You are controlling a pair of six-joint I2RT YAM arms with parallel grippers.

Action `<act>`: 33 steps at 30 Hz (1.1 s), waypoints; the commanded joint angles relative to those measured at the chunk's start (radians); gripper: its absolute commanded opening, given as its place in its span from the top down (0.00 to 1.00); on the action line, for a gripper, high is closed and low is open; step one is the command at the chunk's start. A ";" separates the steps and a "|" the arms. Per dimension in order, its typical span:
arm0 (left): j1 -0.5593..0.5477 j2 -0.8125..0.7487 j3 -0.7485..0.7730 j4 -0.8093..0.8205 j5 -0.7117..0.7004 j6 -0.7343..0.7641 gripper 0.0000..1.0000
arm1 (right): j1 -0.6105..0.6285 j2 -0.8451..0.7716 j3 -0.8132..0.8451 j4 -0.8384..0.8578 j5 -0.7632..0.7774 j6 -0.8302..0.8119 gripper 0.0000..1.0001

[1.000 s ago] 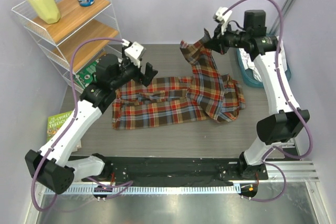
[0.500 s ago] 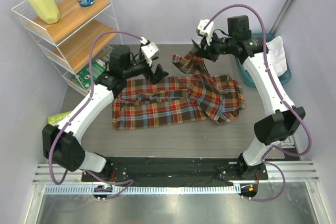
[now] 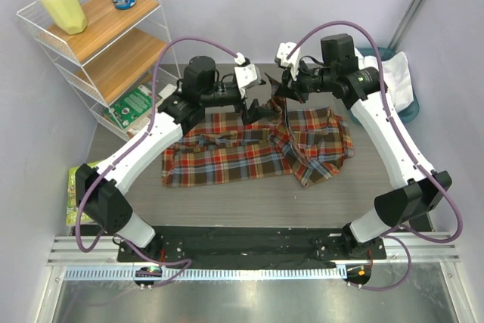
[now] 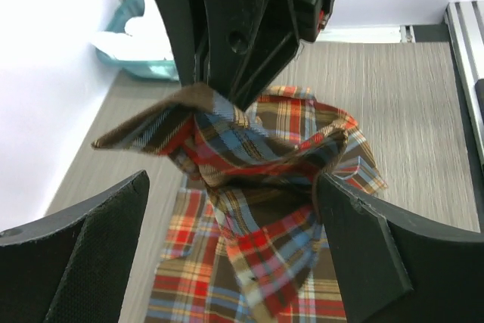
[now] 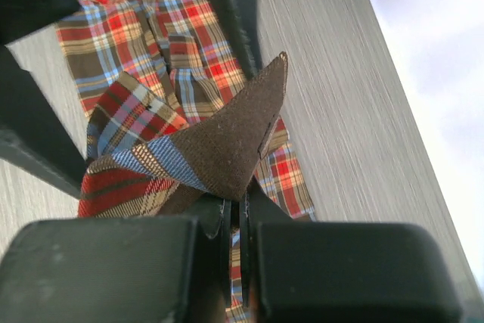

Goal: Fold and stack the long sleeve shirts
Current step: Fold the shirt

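The right gripper (image 3: 281, 90) was clamped shut on a raised fold of the plaid shirt (image 3: 227, 153) at the far middle of the surface (image 3: 249, 194). The left gripper (image 4: 231, 225) stood wide open around that fold, holding nothing. The white shirt (image 3: 395, 73) lay far right.

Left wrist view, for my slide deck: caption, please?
Open left gripper brackets the plaid shirt corner pinched by the right gripper.

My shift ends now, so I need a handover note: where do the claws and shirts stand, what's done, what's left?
Right claw: shut on a raised fold of the plaid shirt.
Left claw: open, jaws either side of that fold, not gripping.
The rest of the plaid lies rumpled on the table.
White shirt: in the teal basket.
Done: nothing folded yet.
Left: fold both, stack.
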 commanded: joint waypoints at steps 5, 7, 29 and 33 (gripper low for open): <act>0.053 -0.143 -0.096 -0.046 -0.082 -0.020 0.07 | 0.000 -0.034 -0.038 0.062 0.060 0.001 0.99; 0.047 -0.191 -0.123 -0.049 -0.068 -0.035 0.07 | 0.000 -0.030 -0.035 0.070 0.064 0.009 0.99; 0.038 0.140 0.169 -0.014 -0.452 -0.319 1.00 | -0.040 -0.020 -0.061 0.115 0.149 0.230 0.65; 0.084 0.253 0.225 -0.077 -0.645 -0.420 1.00 | -0.130 0.004 -0.067 -0.028 0.134 0.244 0.44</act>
